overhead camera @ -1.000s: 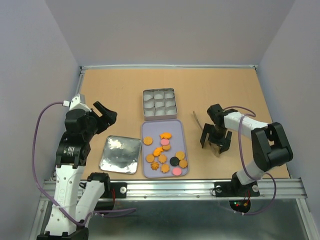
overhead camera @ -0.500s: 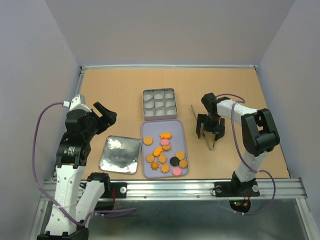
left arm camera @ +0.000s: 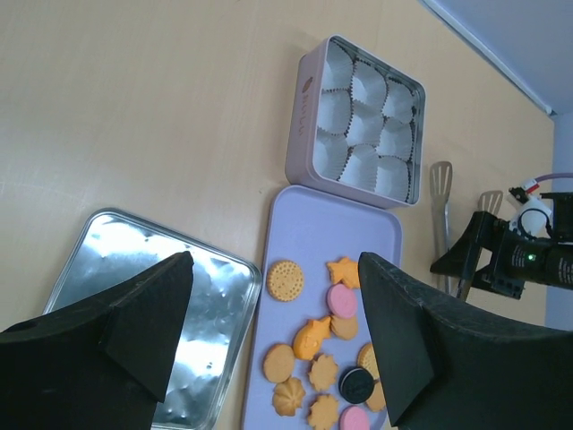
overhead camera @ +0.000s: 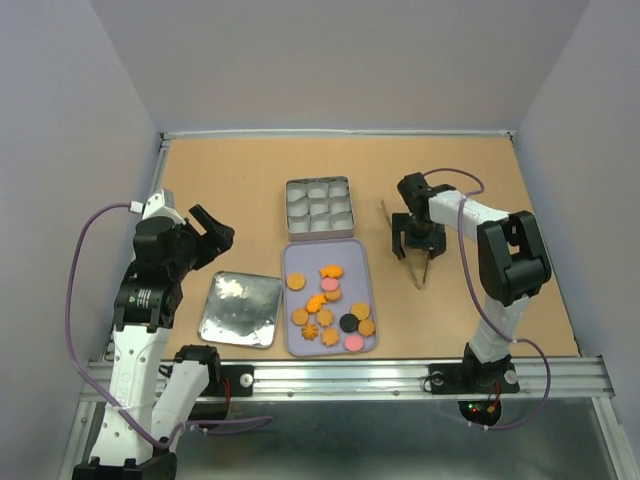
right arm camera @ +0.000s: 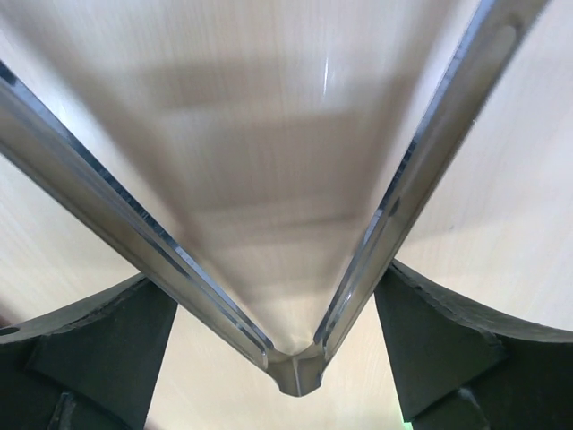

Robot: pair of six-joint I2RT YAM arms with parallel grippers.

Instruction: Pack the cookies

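The cookies (overhead camera: pixel 328 302) lie loose on a lavender tray (overhead camera: pixel 296 341): orange-brown rounds, flower and animal shapes, two pink ones and one black. In the left wrist view the cookies (left arm camera: pixel 333 356) show between and below my fingers. My left gripper (overhead camera: pixel 211 227) (left arm camera: pixel 273 296) hangs open and empty, above the table left of the tray. My right gripper (overhead camera: pixel 416 240) (right arm camera: pixel 269 278) is open and low over the metal tongs (overhead camera: pixel 421 274), with one finger on each side of the tongs' (right arm camera: pixel 295 372) hinged end.
A pink tin (overhead camera: pixel 319 207) (left arm camera: pixel 358 125) lined with white paper cups stands just behind the tray. Its silver lid (overhead camera: pixel 240 310) (left arm camera: pixel 134 287) lies left of the tray. Walls close in the table on three sides.
My right gripper has moved away from the near edge and leftward along the tongs, and its jaws have narrowed slightly. The tongs seem to have shifted with it. The left arm is still.
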